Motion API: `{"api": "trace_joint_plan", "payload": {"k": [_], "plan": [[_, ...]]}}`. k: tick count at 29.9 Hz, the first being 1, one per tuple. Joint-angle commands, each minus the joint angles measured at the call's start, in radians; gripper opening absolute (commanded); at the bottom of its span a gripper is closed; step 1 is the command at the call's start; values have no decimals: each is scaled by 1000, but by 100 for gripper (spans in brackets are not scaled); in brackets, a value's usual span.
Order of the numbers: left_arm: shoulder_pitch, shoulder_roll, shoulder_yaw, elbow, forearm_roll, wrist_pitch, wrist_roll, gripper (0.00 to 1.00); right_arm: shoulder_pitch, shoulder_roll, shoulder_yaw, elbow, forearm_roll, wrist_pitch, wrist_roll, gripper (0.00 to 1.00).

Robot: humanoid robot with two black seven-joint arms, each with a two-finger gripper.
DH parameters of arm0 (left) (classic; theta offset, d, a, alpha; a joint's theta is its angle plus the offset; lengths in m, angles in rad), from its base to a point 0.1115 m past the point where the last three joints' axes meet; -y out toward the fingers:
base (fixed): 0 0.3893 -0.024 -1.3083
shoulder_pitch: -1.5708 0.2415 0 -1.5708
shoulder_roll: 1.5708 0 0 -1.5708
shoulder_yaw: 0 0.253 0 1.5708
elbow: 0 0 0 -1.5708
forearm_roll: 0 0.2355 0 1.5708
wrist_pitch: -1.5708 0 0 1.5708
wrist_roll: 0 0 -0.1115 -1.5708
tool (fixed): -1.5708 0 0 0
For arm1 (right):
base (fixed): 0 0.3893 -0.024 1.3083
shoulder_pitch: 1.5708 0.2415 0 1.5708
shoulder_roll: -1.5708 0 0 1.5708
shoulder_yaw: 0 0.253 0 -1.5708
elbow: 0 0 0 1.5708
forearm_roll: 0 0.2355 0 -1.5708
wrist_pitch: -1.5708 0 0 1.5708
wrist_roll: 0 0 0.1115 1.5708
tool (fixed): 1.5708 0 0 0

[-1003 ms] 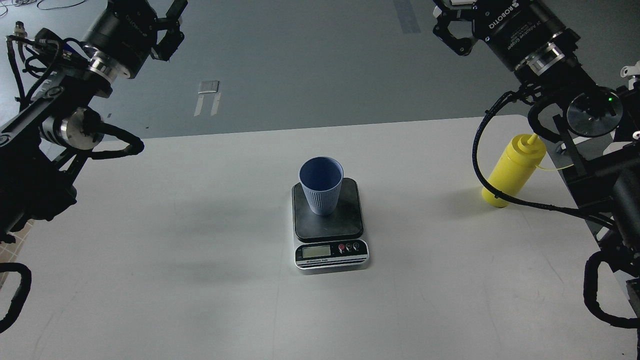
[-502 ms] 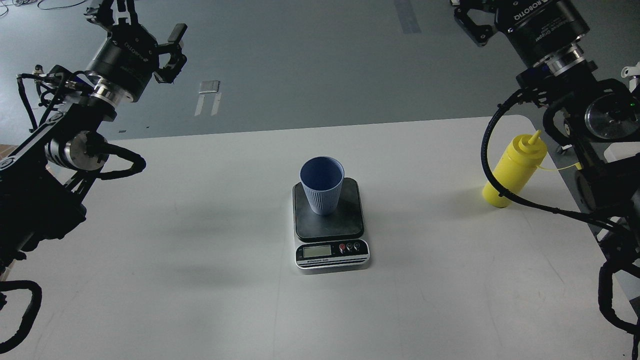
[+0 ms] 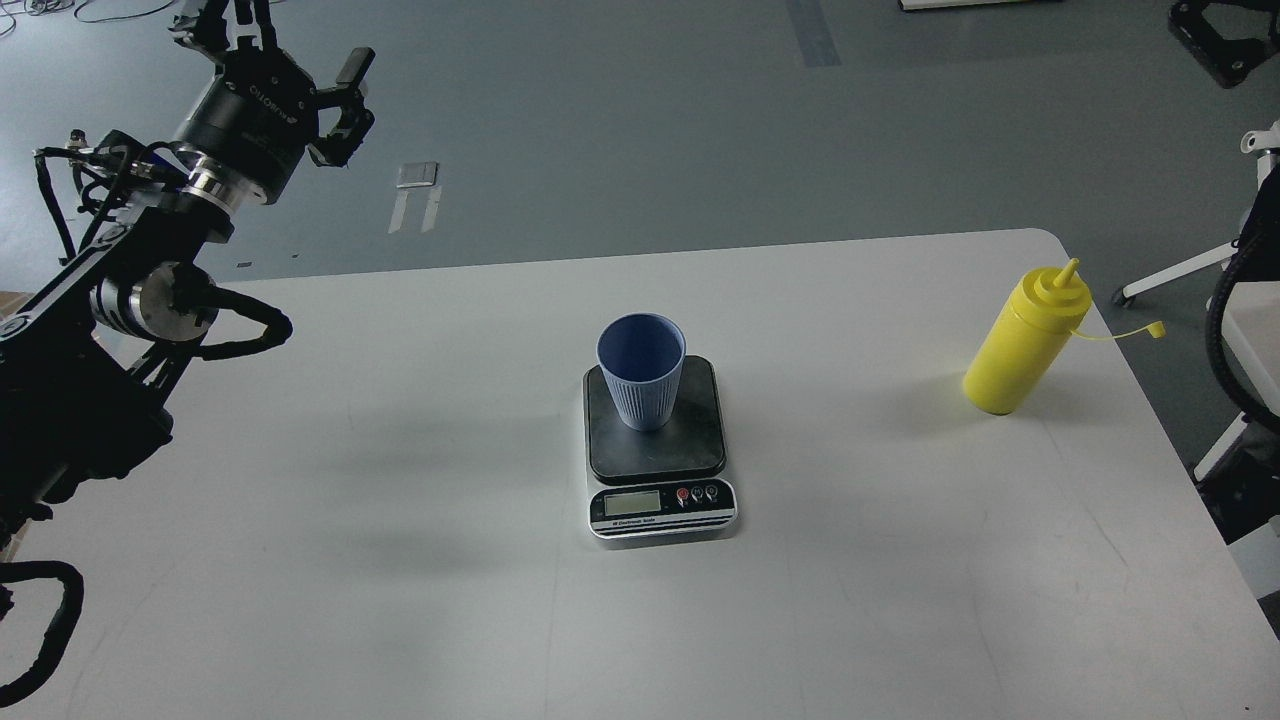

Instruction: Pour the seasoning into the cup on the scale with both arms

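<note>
Seasoning (image 3: pixel 1022 345) upright near desk's right edge, cap dangling on its tether, cup (image 3: pixel 641 370) on scale (image 3: pixel 657 445) mid-desk; bottle likely light, soft-walled, slick, so grip mid-body gently; left gripper (image 3: pixel 285 45) spread, holding nothing, beyond far-left corner; right gripper mostly out of view

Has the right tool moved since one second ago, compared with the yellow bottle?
Yes. It hung above and left of the yellow bottle and has swung up and right; only a dark part shows at the top right corner.
</note>
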Motion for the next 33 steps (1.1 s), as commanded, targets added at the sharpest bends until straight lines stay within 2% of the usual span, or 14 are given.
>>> {"api": "trace_joint_plan", "payload": {"k": [1, 5, 8, 11, 19, 27, 33], "plan": [[0, 0, 1, 0, 0, 0, 0, 97, -147, -70, 97, 80, 42, 0, -1, 100], [0, 0, 1, 1, 0, -1, 1, 97, -325, -107, 212, 161, 86, 0, -10, 100], [0, 0, 3, 1, 0, 0, 1, 97, -440, -106, 280, 210, 99, 0, -37, 100], [0, 0, 3, 1, 0, 0, 1, 97, -541, -95, 313, 271, 103, 0, -38, 100], [2, -3, 14, 1, 0, 0, 1, 97, -771, 67, 350, 331, 138, 0, -41, 100], [2, -2, 20, 1, 0, -1, 1, 97, -916, 204, 349, 357, 138, 0, -43, 100], [3, -2, 20, 0, 0, -1, 1, 97, -966, 261, 332, 341, 126, 0, -44, 100]]}}
